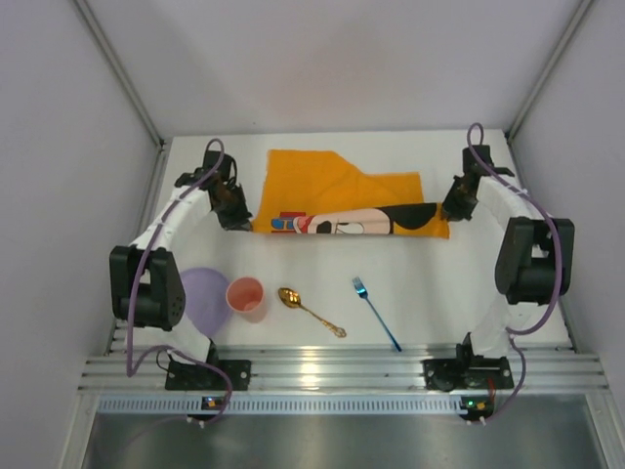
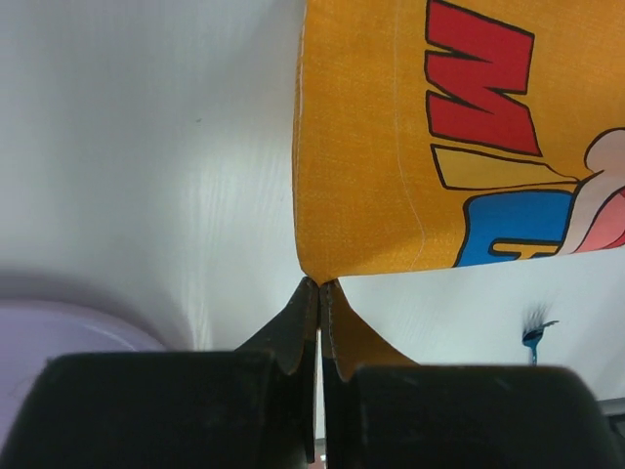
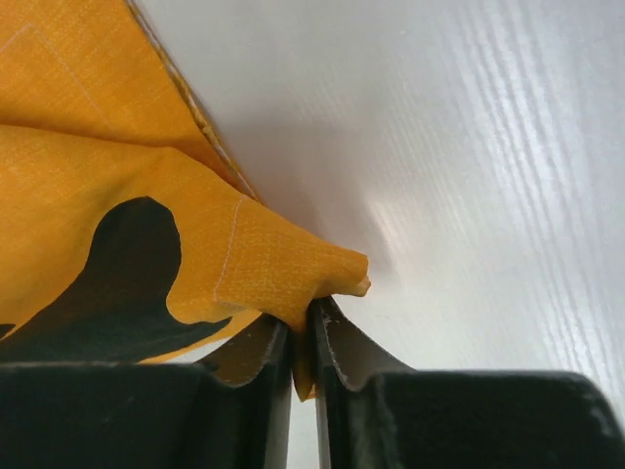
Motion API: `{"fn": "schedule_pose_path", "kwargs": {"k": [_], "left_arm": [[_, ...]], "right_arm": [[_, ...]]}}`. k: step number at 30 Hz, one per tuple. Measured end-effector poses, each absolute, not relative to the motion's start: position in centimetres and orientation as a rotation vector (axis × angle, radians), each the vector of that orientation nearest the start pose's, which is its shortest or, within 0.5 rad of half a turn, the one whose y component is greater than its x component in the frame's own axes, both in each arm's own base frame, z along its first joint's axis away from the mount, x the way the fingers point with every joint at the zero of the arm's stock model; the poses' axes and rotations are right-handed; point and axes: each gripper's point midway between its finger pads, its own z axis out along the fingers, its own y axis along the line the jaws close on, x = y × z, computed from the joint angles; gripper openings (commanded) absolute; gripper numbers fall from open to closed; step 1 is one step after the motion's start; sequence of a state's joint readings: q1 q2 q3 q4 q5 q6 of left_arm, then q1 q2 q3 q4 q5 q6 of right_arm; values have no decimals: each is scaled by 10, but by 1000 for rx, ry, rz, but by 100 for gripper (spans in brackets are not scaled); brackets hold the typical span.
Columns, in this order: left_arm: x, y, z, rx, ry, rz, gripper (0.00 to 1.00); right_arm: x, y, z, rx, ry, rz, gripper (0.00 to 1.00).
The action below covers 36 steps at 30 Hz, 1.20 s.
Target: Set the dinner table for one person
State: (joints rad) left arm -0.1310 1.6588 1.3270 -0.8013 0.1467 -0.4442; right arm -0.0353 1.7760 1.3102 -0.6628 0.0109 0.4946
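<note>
The left hand (image 2: 319, 285) is clenched on the placemat's near left corner, and the right hand (image 3: 312, 303) is pinched shut on its near right corner, where the cloth bunches into a small peak. Between them the orange Mickey Mouse placemat (image 1: 332, 191) lies on the white table (image 1: 430, 283), towards its far side. It is not flat: a strip of the print shows along its near edge, plain orange lies beyond, and its outline is uneven, so it looks partly folded over.

On the near side of the placemat, apart from it, sit a lilac plate (image 1: 200, 293), a pink cup (image 1: 245, 295) touching the plate's rim, a gold spoon (image 1: 311, 311) and a blue fork (image 1: 376, 313).

I judge the task to be at an early stage: the placemat needs spreading, and none of the tableware is on it yet.

The left arm's elbow covers part of the plate. The left gripped corner is lifted off the table, the right one probably slightly, and the print is only partly visible.
</note>
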Motion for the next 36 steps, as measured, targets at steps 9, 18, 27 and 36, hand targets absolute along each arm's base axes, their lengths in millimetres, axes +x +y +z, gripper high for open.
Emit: {"fn": "schedule_pose_path", "kwargs": {"k": [9, 18, 27, 36], "left_arm": [[319, -58, 124, -397, 2713, -203, 94], [305, -55, 117, -459, 2738, -178, 99], [332, -64, 114, -450, 2745, -227, 96], [340, -70, 109, -445, 2764, -265, 93]], "right_arm": [[366, 41, 70, 517, 2750, 312, 85], [383, 65, 172, 362, 2519, 366, 88], [486, 82, 194, 346, 2377, 472, 85], [537, 89, 88, 427, 2560, 476, 82]]}}
